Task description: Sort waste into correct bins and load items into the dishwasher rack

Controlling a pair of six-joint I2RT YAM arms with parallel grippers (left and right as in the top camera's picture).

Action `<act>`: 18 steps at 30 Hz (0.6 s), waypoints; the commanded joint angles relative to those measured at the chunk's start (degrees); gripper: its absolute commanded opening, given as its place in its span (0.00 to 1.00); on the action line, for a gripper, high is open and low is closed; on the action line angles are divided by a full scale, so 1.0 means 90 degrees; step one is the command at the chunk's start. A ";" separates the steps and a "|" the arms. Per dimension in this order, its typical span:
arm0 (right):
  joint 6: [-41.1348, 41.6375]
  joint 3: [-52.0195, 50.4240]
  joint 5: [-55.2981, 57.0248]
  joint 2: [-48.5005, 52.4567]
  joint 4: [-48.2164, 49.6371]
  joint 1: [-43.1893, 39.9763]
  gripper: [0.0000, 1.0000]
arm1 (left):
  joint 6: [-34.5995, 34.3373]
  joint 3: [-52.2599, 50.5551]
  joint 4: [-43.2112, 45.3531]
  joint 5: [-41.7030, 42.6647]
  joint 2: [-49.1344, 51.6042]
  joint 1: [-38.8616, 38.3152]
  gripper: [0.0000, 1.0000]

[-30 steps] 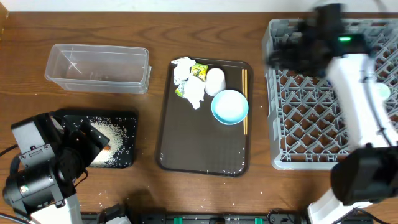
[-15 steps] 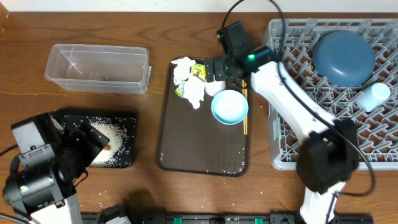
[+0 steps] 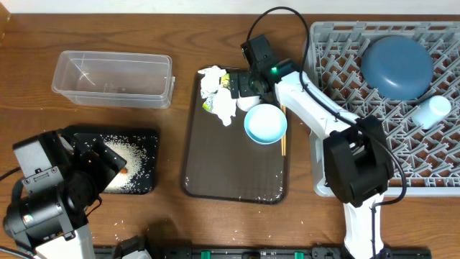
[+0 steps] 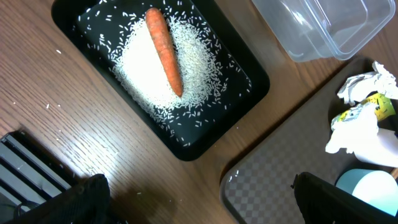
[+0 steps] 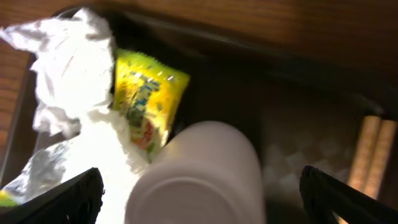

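Note:
My right gripper (image 3: 248, 88) is open over the dark brown serving tray, its fingers either side of the whitish-pink cup (image 5: 199, 177), which stands upright. Crumpled napkins (image 3: 218, 97) and the green-yellow wrapper (image 5: 146, 99) lie just left of the cup. The light-blue bowl (image 3: 266, 123) and chopsticks (image 3: 282, 119) are on the same tray. The dark-blue plate (image 3: 397, 66) and small light-blue cup (image 3: 432, 111) sit in the grey rack (image 3: 359, 151). My left gripper (image 4: 199, 208) is open and empty beside the black tray (image 4: 249, 87), which holds rice (image 4: 149, 74) and the carrot (image 4: 165, 50).
The clear container (image 3: 113, 78) stands at the back left and looks empty. The brown serving tray (image 3: 230, 169) lies between the black tray and the rack. A few rice grains are scattered on the table near the black tray.
My right arm has swung left from over the rack to the serving tray and come down round the whitish-pink cup. The left arm has not moved.

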 commanded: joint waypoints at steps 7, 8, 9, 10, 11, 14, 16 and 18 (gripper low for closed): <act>0.0131 -0.0002 -0.0034 0.0056 -0.0024 0.0100 0.86 | 0.0063 -0.0015 -0.0022 -0.0080 0.0000 0.0024 0.97; 0.0134 -0.0002 -0.0007 0.0056 -0.0024 0.0107 0.82 | 0.0063 -0.0015 -0.0022 -0.0080 0.0000 0.0024 0.96; 0.0136 -0.0002 0.0010 0.0056 -0.0024 0.0109 0.80 | 0.0063 -0.0015 -0.0022 -0.0080 0.0000 0.0024 0.96; 0.0136 -0.0002 0.0007 0.0056 -0.0029 0.0109 0.77 | 0.0063 -0.0015 -0.0022 -0.0080 0.0000 0.0024 0.97; 0.0136 -0.0002 0.0007 0.0056 -0.0053 0.0109 0.77 | 0.0063 -0.0015 -0.0022 -0.0080 0.0000 0.0024 0.96; 0.0134 -0.0002 0.0010 0.0056 -0.0160 0.0109 0.75 | 0.0063 -0.0015 -0.0022 -0.0080 0.0000 0.0024 0.97; 0.0131 -0.0002 0.0032 0.0056 -0.0199 0.0107 0.76 | 0.0063 -0.0015 -0.0022 -0.0080 0.0000 0.0024 0.97; 0.0131 -0.0005 0.0034 0.0058 -0.0211 0.0112 0.77 | 0.0063 -0.0015 -0.0022 -0.0080 0.0000 0.0024 0.97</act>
